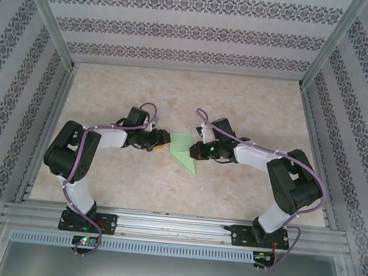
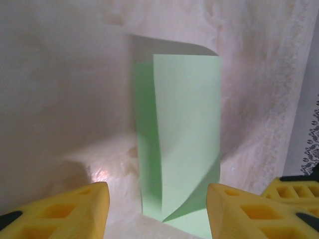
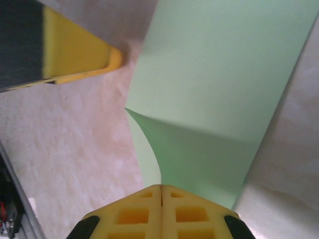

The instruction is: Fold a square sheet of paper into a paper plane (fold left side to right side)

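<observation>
The light-green sheet of paper [image 1: 184, 150] lies partly folded at the middle of the table, between my two grippers. In the left wrist view the paper [image 2: 184, 129] has one flap raised off the table, and my left gripper [image 2: 157, 214] stands open just short of its near edge, touching nothing. My right gripper [image 3: 161, 191] is shut, and the curled edge of the paper's lifted flap [image 3: 209, 164] runs into the seam between its yellow fingers. From above, the left gripper [image 1: 164, 142] is at the paper's left side and the right gripper [image 1: 194, 149] at its right.
The beige tabletop [image 1: 187, 106] is boxed in by patterned walls [image 1: 20, 83] and an aluminium frame, with a rail [image 1: 175, 227] along the near edge. A yellow finger of the left gripper [image 3: 75, 50] shows at the upper left of the right wrist view.
</observation>
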Action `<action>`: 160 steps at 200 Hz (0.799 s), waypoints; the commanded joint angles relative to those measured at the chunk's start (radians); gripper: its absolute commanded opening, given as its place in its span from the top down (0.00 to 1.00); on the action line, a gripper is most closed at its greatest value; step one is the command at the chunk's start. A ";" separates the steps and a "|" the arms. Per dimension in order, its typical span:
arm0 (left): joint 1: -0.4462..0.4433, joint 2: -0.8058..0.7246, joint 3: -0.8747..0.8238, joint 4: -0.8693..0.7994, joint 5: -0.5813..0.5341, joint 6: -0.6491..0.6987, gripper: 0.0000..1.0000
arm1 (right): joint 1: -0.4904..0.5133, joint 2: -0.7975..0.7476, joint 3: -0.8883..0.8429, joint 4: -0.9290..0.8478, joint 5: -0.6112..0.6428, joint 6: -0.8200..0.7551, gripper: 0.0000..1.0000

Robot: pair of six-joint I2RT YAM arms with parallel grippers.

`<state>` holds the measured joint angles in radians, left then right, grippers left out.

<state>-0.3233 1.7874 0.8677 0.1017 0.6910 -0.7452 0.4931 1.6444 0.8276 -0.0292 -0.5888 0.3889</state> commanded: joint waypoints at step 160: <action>0.002 0.132 0.113 0.097 0.079 -0.034 1.00 | -0.031 -0.067 -0.064 0.067 0.015 0.040 0.81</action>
<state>-0.3206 1.9408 0.9844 0.1673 0.7776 -0.7753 0.4728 1.6253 0.7761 0.0532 -0.6140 0.4282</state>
